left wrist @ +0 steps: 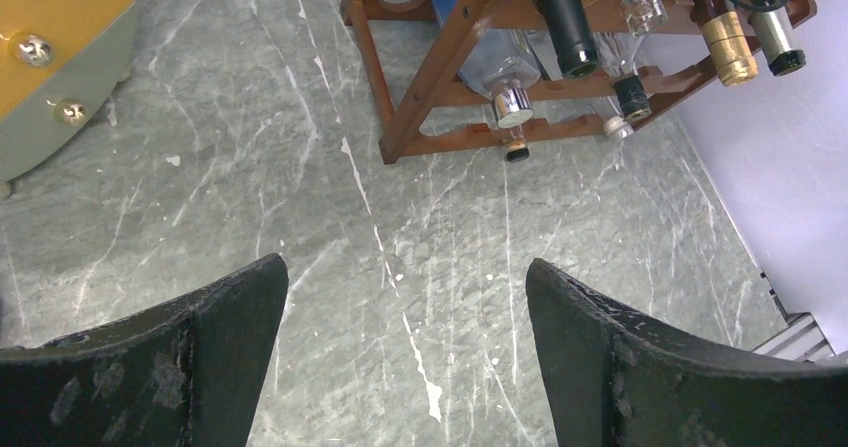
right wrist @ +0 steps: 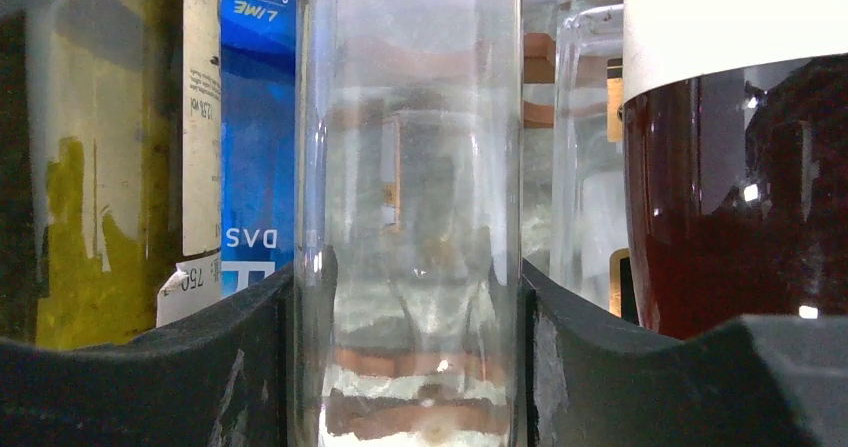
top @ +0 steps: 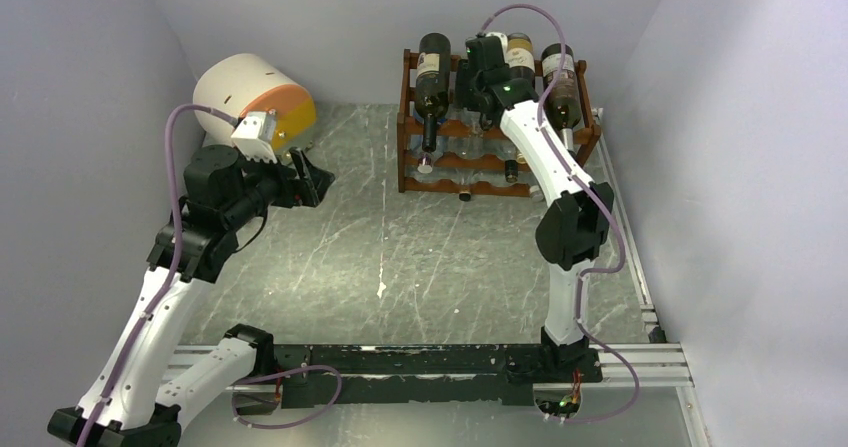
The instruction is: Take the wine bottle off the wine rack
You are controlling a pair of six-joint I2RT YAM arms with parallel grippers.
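Inventory: one wooden rack [top: 403, 137], one white and orange drum [top: 255, 97], two grippers. The rack stands at the far side of the table [top: 400, 257], and the drum lies well to the left of the rack. In the overhead view, three labelled bottles lie on the top tier of the rack: a dark bottle [top: 432, 72] at the left end, a pale-labelled bottle [top: 520, 57] near the middle and a reddish bottle [top: 560, 87] at the right end. In the left wrist view, eight bottle necks [left wrist: 565, 27] point out of the front of the rack. The total number of bottles in the lower tiers cannot be told. The right gripper [top: 482, 67] is at the top tier of the rack, between the dark bottle and the pale-labelled bottle. Its jaws are closed against one clear bottle [right wrist: 410, 167], with the fingers [right wrist: 200, 367] touching the glass on both sides. The clear bottle sits among the other bottles on the rack; whether it rests on the rails cannot be told. The left gripper [left wrist: 405, 347] is well apart from the rack, to its front left, above bare table. Its jaws stand wide and hold nothing.
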